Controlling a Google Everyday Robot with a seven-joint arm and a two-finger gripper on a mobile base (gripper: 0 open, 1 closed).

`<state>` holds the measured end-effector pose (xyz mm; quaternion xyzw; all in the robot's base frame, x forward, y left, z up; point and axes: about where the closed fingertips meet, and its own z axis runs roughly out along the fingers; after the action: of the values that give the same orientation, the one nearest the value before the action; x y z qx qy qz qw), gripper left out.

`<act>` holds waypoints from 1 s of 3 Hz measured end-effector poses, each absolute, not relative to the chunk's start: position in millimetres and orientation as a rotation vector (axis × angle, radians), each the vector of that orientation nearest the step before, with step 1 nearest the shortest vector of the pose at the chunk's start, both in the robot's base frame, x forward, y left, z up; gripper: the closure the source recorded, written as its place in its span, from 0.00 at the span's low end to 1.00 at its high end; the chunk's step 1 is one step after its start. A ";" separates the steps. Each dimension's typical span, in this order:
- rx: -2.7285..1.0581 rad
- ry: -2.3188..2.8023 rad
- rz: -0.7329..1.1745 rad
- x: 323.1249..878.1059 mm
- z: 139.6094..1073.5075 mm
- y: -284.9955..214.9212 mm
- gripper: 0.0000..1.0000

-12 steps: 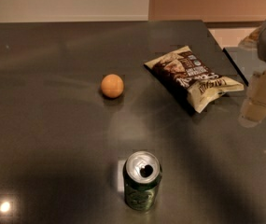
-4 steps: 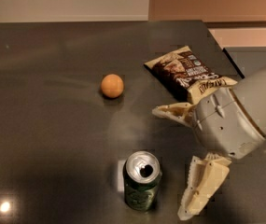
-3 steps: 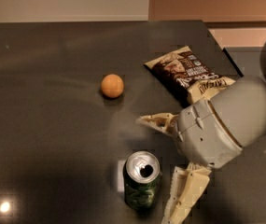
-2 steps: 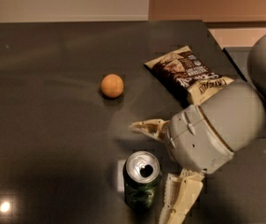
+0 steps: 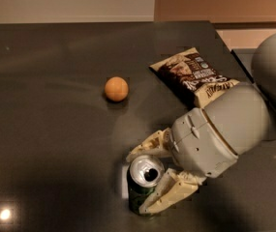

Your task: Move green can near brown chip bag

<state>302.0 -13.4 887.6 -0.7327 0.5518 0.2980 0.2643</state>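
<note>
Jaws spread around green can (image 5: 146, 173) (gripper (image 5: 137, 181) front-centre).

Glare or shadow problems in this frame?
Camera view: dim, warm light; one small glare spot on the table, lower left; faint shadow under the orange ball; the hand at the green can, bottom centre, is evenly lit.

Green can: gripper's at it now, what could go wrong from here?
1. The can stands upright with the gripper around it; an uneven grip could tip it.
2. The arm hides part of the chip bag, so the can might land on it or shove it.
3. The bag lies near the table edge; overshooting risks a fall.
</note>
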 end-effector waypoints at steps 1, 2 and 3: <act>-1.941 1.507 0.790 317.4 895.6 -23.0 0.64; -1.862 1.544 0.743 345.7 911.5 -41.0 0.87; -1.760 1.590 0.667 387.7 930.3 -63.7 1.00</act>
<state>387.7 -63.7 930.3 -0.6737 0.6086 0.2554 0.3325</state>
